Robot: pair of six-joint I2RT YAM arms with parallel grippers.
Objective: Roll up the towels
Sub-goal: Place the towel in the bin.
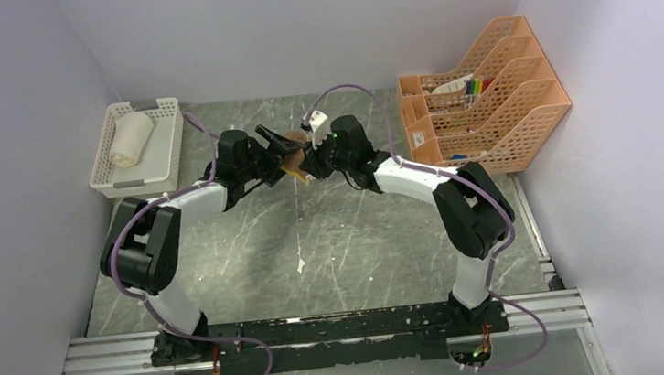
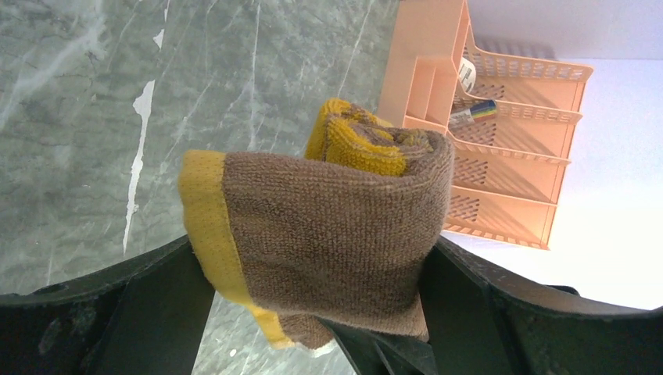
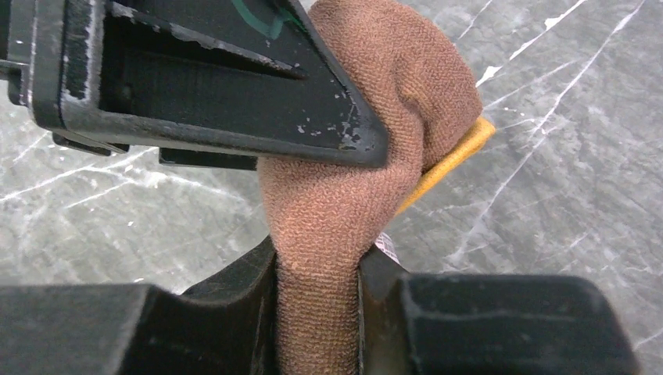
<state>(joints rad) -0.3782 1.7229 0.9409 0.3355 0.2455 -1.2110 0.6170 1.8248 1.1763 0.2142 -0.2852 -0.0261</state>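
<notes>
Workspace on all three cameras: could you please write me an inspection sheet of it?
Surface: grey marbled table, white scratches.
Job's things: brown towel rolled, between both grippers; cream towel rolled, lying in white basket.
Clutter: orange organiser holding pens, far right.
Grippers: right gripper shut on brown towel; left gripper open, its fingers astride the roll.
Cables: purple cables hang in loose loops.
Surroundings: plain pale walls on three sides.

From above, you can barely see the brown towel (image 1: 297, 139), crowded between the left pincer (image 1: 286, 148) and right pincer (image 1: 311, 164). The orange organizer's (image 1: 486, 104) contents include colored pens.
</notes>
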